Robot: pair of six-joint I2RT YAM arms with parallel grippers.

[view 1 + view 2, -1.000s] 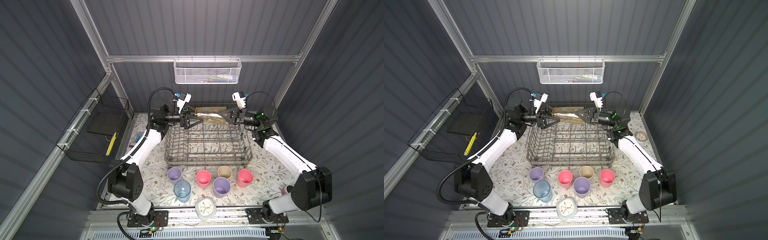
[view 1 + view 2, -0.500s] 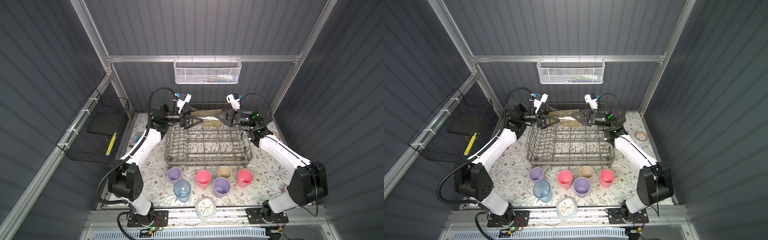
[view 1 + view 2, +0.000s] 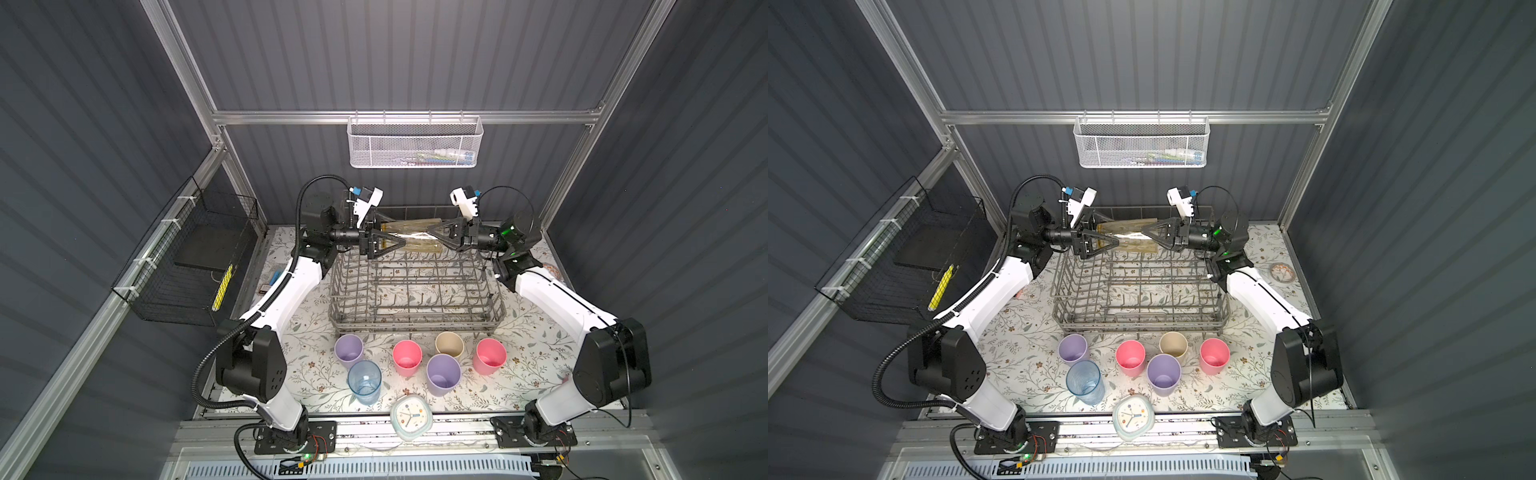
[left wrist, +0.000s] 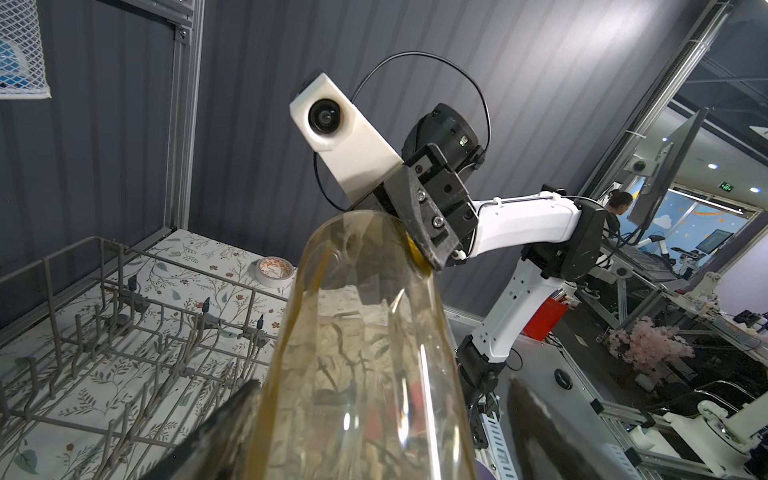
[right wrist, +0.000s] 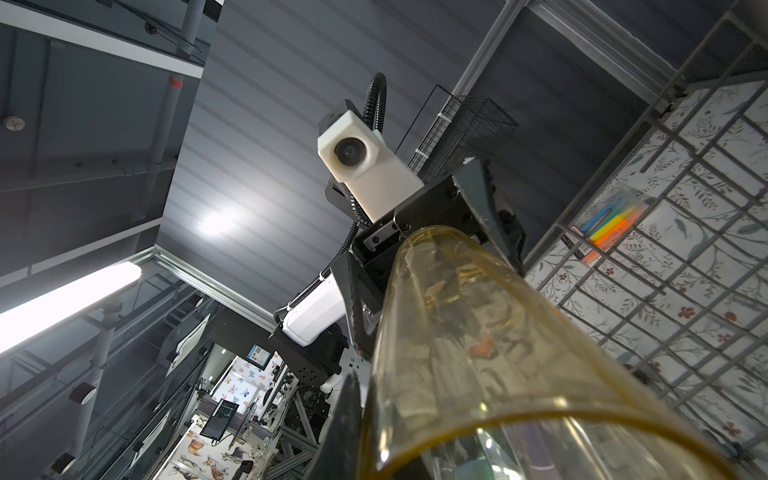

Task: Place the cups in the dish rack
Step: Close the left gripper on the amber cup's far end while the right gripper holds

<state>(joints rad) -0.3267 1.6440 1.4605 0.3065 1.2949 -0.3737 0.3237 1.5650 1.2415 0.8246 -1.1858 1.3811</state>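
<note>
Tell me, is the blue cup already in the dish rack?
No, the blue cup stands upright on the table in front of the dish rack, next to a lilac cup.

We note both white-and-black arms raised, elbows bent, wrists level, grippers facing tip to tip. Left arm (image 3: 291, 286): left gripper (image 3: 397, 237) jaws spread wide, straddling base end of yellowish clear patterned glass tumbler (image 3: 415, 227). We see gap beside one finger (image 4: 536, 415); other finger perhaps touching, view too blurred. Right arm (image 3: 552, 295): right gripper (image 3: 430, 236) pinched tight on tumbler rim, wrist rolled sideways.
</note>
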